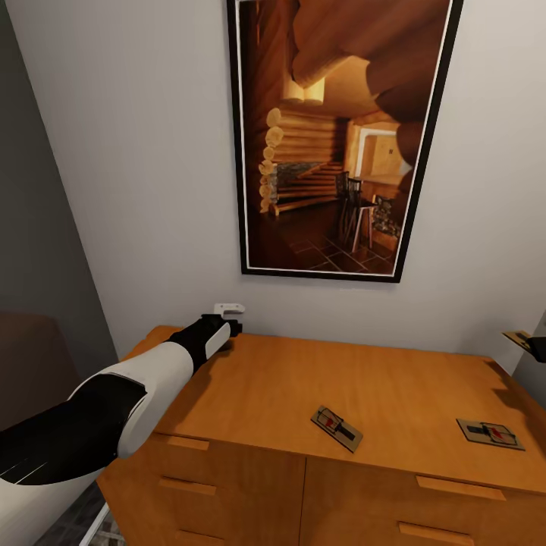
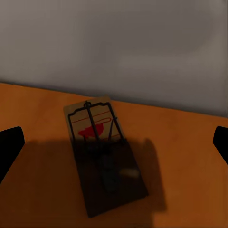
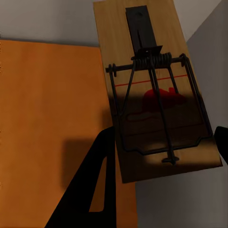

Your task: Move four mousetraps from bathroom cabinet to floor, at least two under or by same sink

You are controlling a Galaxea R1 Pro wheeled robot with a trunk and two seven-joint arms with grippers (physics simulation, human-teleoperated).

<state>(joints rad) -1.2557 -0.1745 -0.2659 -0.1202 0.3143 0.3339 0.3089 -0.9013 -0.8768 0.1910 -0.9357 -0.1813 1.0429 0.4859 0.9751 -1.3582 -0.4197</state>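
Two mousetraps (image 1: 336, 427) (image 1: 490, 434) lie flat on the orange-brown cabinet (image 1: 303, 379), towards its front right. My left gripper (image 1: 227, 318) hovers over the cabinet's back left corner. In the left wrist view a third mousetrap (image 2: 102, 152) lies on the wood below the open left gripper (image 2: 114, 145), whose fingertips (image 2: 9, 147) stand wide apart at both sides of it. At the right edge of the head view my right gripper (image 1: 533, 347) holds a mousetrap (image 1: 519, 338) above the cabinet's right end. The right wrist view shows that mousetrap (image 3: 152, 90) clamped in the gripper (image 3: 161, 156).
A large framed picture (image 1: 341, 136) of a log interior hangs on the white wall behind the cabinet. A grey wall (image 1: 38, 227) stands at the left. Drawer fronts with bar handles (image 1: 460, 487) face me below the top.
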